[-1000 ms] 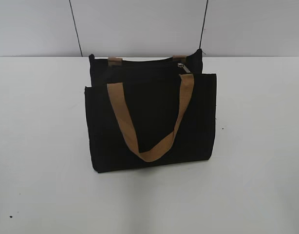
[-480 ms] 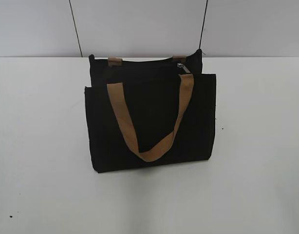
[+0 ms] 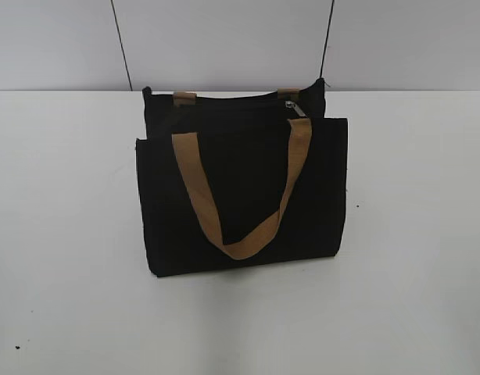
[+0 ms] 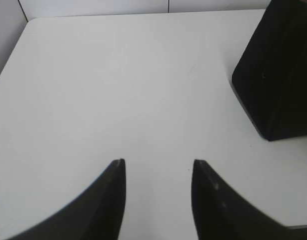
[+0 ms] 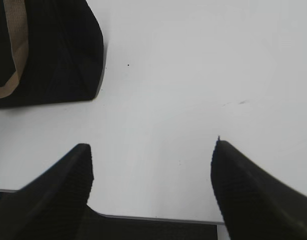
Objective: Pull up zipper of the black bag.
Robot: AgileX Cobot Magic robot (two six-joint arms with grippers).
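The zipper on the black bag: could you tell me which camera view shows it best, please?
The exterior view: the silver zipper shows at the right end of the black bag top, beside a handle. The left wrist view shows only a bag corner, the right wrist view a bag side and handle; neither shows the zipper.

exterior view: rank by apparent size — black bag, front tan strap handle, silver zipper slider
1. Rectangular black fabric bag, by far the largest.
2. Front tan-brown webbing strap handle, a loop across the front panel.
3. Small silver metal zipper slider, tiny at the top right.

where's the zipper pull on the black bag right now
In the exterior view the zipper sits at the right end of the black bag's top edge, just above where the front tan handle meets the bag on its right.
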